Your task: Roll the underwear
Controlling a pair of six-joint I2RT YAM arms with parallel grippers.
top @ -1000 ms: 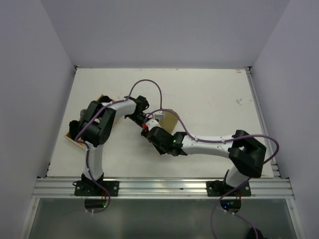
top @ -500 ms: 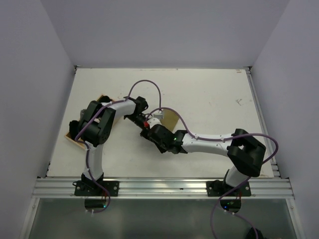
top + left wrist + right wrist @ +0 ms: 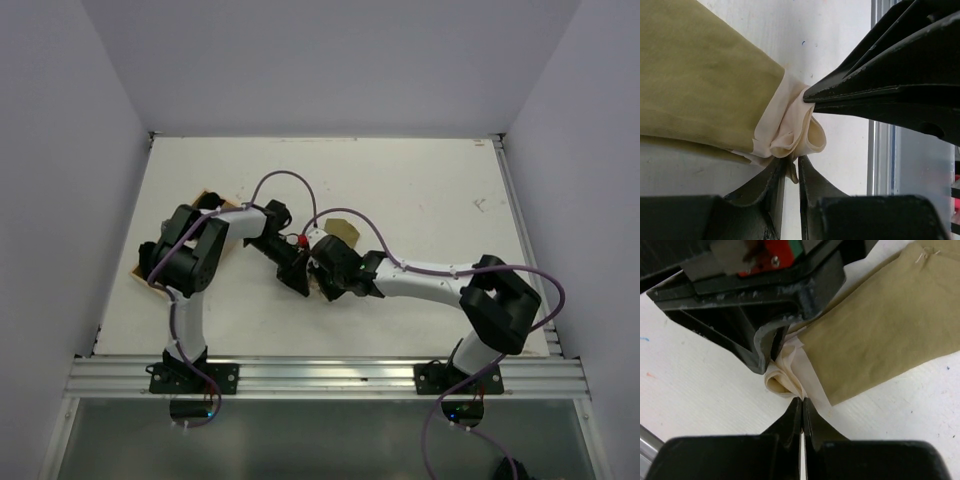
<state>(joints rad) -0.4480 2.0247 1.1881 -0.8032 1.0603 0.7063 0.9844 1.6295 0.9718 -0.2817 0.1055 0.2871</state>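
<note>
left gripper point(image 3: 791, 165) has just loosened, jaws a crack apart around the cream hem. the underwear point(image 3: 700, 75) lies on the table point(image 3: 835, 30), its cream edge curled into a small first roll. right gripper point(image 3: 802, 402) has just pinched shut on that curl, likely taking over the rolling.

White table point(image 3: 420, 180) with faint pen marks toward its right side. Near frame centre the olive underwear point(image 3: 340, 228) lies on it, its cream end bunched into a small roll. A tan open box lies at the left edge.
</note>
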